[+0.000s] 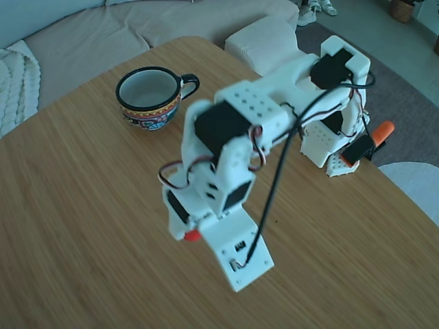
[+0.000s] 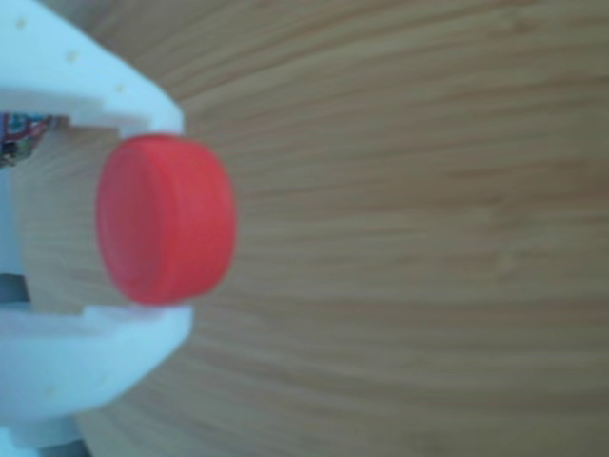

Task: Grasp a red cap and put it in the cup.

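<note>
A: On the desk point(image 1: 82, 226), fixed view: bare wood fills the left and the bottom, so lots of open room there. Far edge runs diagonally past a sofa point(image 1: 103, 34) and a pale cushion block point(image 1: 264, 41); right edge drops off near the arm's base point(image 1: 329, 147).

B: Arm?

A: White arm point(image 1: 274, 110), folded forward from the base over the desk's middle, black cable looping down it. Orange clamp handle point(image 1: 381, 131) sticks out beside the base at the right edge.

B: Cup?

A: The cup point(image 1: 152, 96) stands upright up-left of the arm, its handle almost touching it in this view. White inside, black rim and handle, handle pointing right, coloured band round the outside. Nothing visible in it.

B: Gripper?

A: Fixed view mostly hides it under the arm's body, only a red sliver at the lower left of the wrist. Other view shows it properly: gripper point(image 2: 162, 221) comes in from the left, one white finger above, one below, clamped on the red cap point(image 2: 166, 219).

B: Cap look?

A: Small, round, bright red, smooth, seen side-on with the flat face to the left. Both fingers touch its rim. Grain of the desk blurred behind it; it is held clear of the wood. In the fixed view the red cap point(image 1: 192, 235) is well short of the cup, open desk between them.
</note>
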`<state>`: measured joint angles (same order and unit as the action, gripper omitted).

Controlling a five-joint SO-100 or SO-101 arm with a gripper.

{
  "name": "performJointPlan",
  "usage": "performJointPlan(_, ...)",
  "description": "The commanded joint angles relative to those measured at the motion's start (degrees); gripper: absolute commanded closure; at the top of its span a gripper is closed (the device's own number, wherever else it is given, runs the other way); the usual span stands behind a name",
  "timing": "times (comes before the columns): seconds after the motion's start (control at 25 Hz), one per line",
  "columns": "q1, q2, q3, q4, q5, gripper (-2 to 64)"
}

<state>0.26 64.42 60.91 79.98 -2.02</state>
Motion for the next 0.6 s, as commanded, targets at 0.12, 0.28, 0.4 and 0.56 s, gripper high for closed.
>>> performJointPlan(0.12, 5.8, 1.93, -17.4, 7.65, -0.53, 52.3)
performJointPlan(0.28, 11.25, 1.93, -23.82, 11.51, -0.79, 52.2)
performJointPlan(0.4, 16.26, 1.93, -28.83, 14.41, -1.41, 52.2)
performJointPlan(0.56, 22.68, 1.93, -35.51, 17.67, -2.99, 52.2)
